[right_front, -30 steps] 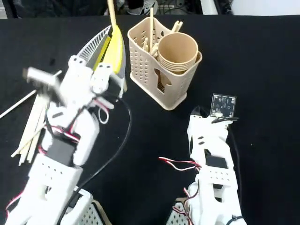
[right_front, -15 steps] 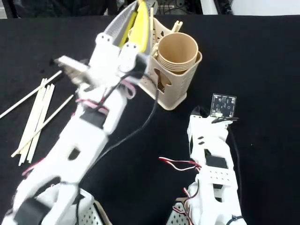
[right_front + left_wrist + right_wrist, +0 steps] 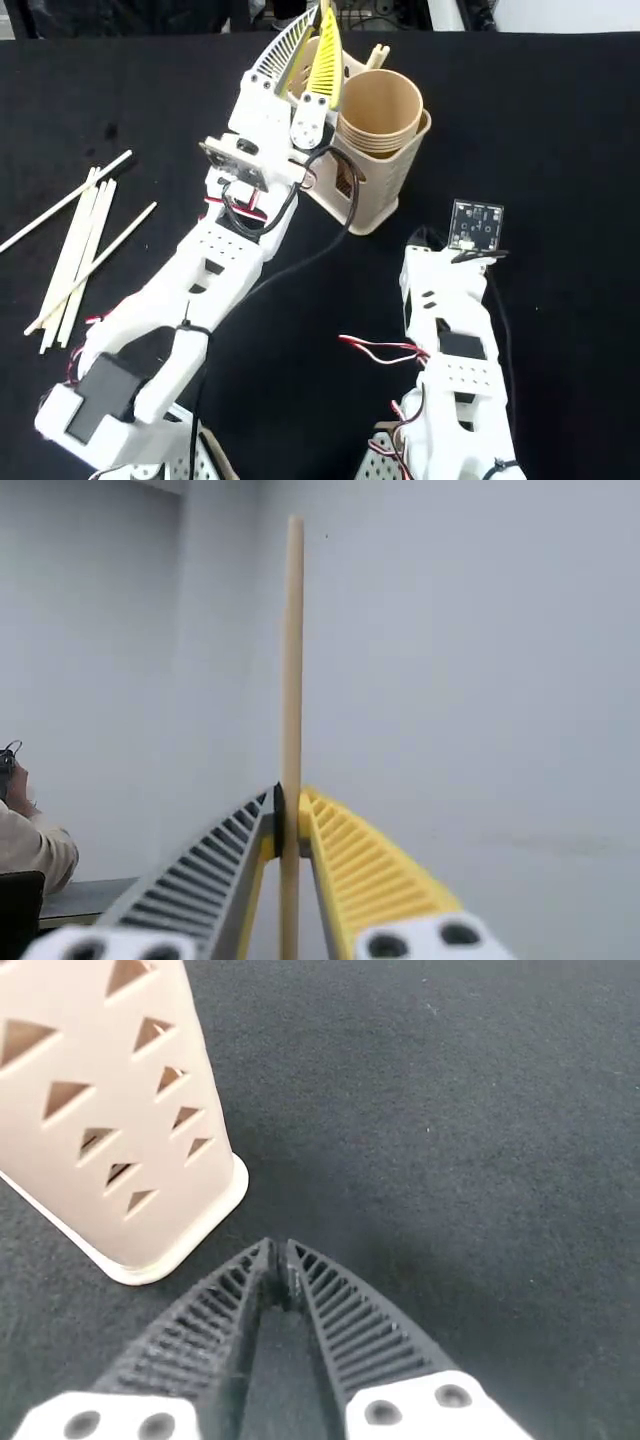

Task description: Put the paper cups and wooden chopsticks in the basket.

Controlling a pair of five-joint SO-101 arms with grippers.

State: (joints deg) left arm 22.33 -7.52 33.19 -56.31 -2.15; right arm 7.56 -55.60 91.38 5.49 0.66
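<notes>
where the left gripper (image 3: pixel 321 14) hangs over the basket (image 3: pixel 372 212), near the table's (image 3: pixel 560 120) far edge, it is clamped tight on one wooden chopstick (image 3: pixel 292 660), with a long part of the stick standing out past the tips. the upright hold is judged to be for an end-first drop into the narrow compartment beside the cups. stacked paper cups (image 3: pixel 380 100) are already seated in the end of the basket toward the table's right edge, and a few chopsticks (image 3: pixel 378 55) poke up at its far rim. a loose bundle of chopsticks (image 3: pixel 78 240) lies toward the table's left edge, well apart from the basket, so the task is judged part done. the right gripper (image 3: pixel 275 1272) is set low over the table, just beside the basket's near corner, tips pressed together on nothing. it is judged idle and kept out of the left arm's way. the clamp and the stick's straightness are read from the left wrist view. the gripper's place over the basket opening is read from the high view. the basket's foot, flat on the table, is given by the right wrist view.
</notes>
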